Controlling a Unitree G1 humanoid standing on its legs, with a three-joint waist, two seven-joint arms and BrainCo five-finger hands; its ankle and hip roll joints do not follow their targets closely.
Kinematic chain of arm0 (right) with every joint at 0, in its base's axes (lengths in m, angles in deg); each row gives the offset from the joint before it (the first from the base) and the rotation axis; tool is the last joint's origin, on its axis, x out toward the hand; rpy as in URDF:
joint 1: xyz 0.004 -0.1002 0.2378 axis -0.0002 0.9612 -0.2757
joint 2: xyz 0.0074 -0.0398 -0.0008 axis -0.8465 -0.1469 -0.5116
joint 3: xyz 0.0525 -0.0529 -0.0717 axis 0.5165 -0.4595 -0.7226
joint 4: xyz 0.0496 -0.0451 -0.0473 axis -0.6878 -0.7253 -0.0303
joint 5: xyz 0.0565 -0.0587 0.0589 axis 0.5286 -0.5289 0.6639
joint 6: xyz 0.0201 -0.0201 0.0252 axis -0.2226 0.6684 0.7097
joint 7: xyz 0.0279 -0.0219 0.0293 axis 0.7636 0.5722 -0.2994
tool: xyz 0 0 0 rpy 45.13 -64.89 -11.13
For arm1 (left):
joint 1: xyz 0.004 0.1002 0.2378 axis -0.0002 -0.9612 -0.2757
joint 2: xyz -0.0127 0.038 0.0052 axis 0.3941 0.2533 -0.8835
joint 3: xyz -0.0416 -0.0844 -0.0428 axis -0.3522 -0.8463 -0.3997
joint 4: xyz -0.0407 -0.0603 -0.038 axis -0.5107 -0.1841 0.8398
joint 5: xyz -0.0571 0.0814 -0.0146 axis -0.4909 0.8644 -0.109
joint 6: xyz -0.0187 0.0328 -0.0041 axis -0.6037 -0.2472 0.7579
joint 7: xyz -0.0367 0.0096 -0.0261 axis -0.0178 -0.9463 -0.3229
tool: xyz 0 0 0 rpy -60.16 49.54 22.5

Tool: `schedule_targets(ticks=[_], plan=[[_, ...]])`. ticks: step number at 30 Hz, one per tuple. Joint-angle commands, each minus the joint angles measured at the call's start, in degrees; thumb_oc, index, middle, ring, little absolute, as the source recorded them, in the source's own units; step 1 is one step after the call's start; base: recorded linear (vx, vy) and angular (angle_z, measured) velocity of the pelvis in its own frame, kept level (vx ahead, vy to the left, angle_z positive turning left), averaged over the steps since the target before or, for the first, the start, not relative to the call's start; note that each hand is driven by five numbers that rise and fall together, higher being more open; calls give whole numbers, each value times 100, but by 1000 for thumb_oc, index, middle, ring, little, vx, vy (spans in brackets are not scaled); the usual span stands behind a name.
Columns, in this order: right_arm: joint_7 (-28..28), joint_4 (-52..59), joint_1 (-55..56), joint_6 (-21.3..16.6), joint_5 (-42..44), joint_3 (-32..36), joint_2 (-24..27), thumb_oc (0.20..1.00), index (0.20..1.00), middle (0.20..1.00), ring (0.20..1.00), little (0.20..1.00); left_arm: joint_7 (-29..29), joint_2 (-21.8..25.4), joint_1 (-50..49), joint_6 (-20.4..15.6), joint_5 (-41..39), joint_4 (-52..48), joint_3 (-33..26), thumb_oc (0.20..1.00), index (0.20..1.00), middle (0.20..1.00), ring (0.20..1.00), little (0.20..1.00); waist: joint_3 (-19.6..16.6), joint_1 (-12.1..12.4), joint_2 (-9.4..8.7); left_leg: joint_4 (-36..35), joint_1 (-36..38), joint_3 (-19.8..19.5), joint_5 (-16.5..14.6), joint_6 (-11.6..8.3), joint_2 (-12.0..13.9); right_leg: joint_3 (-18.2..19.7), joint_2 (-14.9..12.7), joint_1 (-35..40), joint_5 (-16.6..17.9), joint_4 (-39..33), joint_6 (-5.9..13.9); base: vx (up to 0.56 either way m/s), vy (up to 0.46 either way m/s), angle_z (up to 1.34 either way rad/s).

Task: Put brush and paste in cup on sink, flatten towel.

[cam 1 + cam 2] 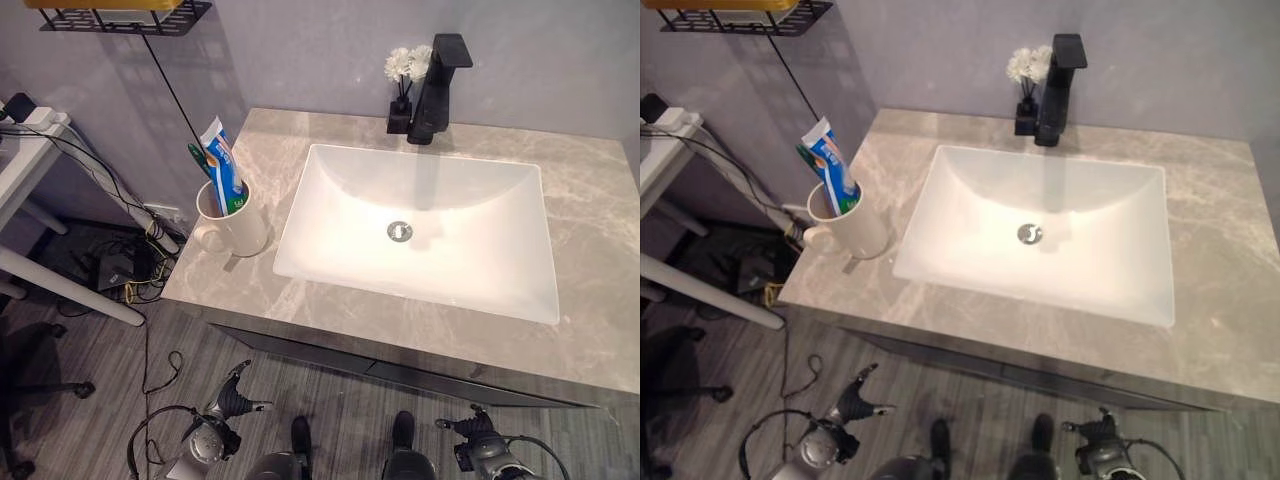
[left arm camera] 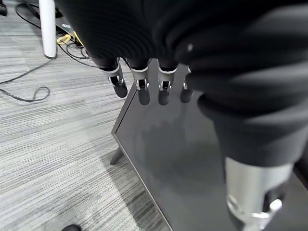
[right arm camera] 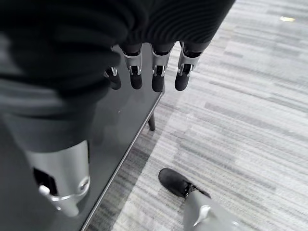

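Observation:
A white cup (image 1: 234, 224) stands on the grey marble counter (image 1: 590, 250), left of the white sink basin (image 1: 420, 225). A blue and white toothpaste tube (image 1: 223, 163) and a green toothbrush (image 1: 199, 158) stand in the cup, leaning left. My left hand (image 1: 236, 398) hangs low in front of the dark cabinet, below the counter's left end. Its fingers (image 2: 143, 89) are straight and hold nothing. My right hand (image 1: 472, 430) hangs low under the counter's right half, fingers (image 3: 156, 77) straight and empty.
A black faucet (image 1: 436, 88) and a small vase of white flowers (image 1: 405, 70) stand behind the basin. A black wire shelf (image 1: 120, 16) hangs on the wall at upper left. A white table (image 1: 28, 160) and floor cables (image 1: 130, 265) lie left of the counter. The dark cabinet front (image 2: 183, 159) faces both hands.

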Motion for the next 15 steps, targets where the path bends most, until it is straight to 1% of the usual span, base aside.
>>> schedule_targets(ticks=[1,3,5,7,8,9,10,12,13,14,15], plan=[[87,-84,-189,25,191,125,38,1000,1000,1000,1000,1000,35,152,-172,-141,129,-288,-193,1000,1000,1000,1000,1000,6,86,-63,581,-282,-91,-537,104,12,500,-442,-28,303,615,391,63,214,-23],[113,75,-190,-4,242,154,44,1000,1000,1000,1000,1000,-6,204,-218,-134,101,-428,-335,1000,1000,1000,1000,1000,93,64,-5,557,-151,-59,-611,205,-99,545,-475,-195,401,929,380,67,260,-16],[111,125,-178,-10,218,143,45,1000,1000,1000,1000,1000,1,252,-267,-130,117,-546,-385,1000,1000,1000,1000,1000,142,59,4,533,-33,6,-665,267,-135,441,-461,-304,408,1136,335,50,154,-13],[110,103,-137,-22,255,197,53,1000,1000,1000,1000,1000,48,278,-286,-142,157,-573,-353,1000,1000,1000,1000,1000,188,-26,46,520,62,-12,-715,287,-139,577,-236,-437,276,1347,304,56,110,-30],[115,82,-134,-41,317,223,56,1000,1000,1000,1000,1000,60,306,-264,-139,208,-528,-347,1000,1000,1000,1000,1000,195,-72,62,518,67,-20,-683,307,-161,655,-62,-584,224,1346,243,74,103,-24],[117,46,-111,-51,362,251,62,1000,1000,1000,1000,1000,82,332,-232,-150,284,-532,-306,1000,1000,1000,1000,1000,200,-101,86,505,115,-4,-715,329,-179,639,44,-728,161,1340,199,50,64,-18],[117,44,-110,-53,364,254,66,1000,1000,1000,1000,1000,82,329,-230,-150,286,-530,-302,1000,1000,1000,1000,1000,196,-94,95,503,118,-3,-725,325,-169,639,53,-735,146,1357,194,67,52,-5],[142,55,-58,-88,426,279,63,1000,1000,1000,1000,1000,83,347,-171,-142,384,-484,-255,1000,1000,1000,1000,1000,200,-194,146,433,256,-3,-762,339,-198,618,182,-957,155,1281,153,94,47,11],[137,72,-25,-102,467,288,56,1000,1000,1000,1000,1000,88,344,-132,-141,419,-463,-243,1000,1000,1000,1000,1000,209,-264,149,398,326,-35,-773,330,-222,688,264,-1036,207,1179,151,176,13,32],[140,41,59,-106,490,305,15,1000,1000,1000,1000,1000,84,339,-77,-156,464,-470,-231,1000,1000,1000,1000,1000,226,-338,118,375,451,-85,-832,299,-257,736,250,-1119,422,796,212,170,-16,34],[129,48,101,-109,485,300,8,1000,1000,1000,1000,1000,84,349,-61,-164,479,-515,-236,1000,1000,1000,1000,1000,224,-375,103,381,484,-116,-856,285,-269,789,261,-1143,486,674,236,167,-35,45]])
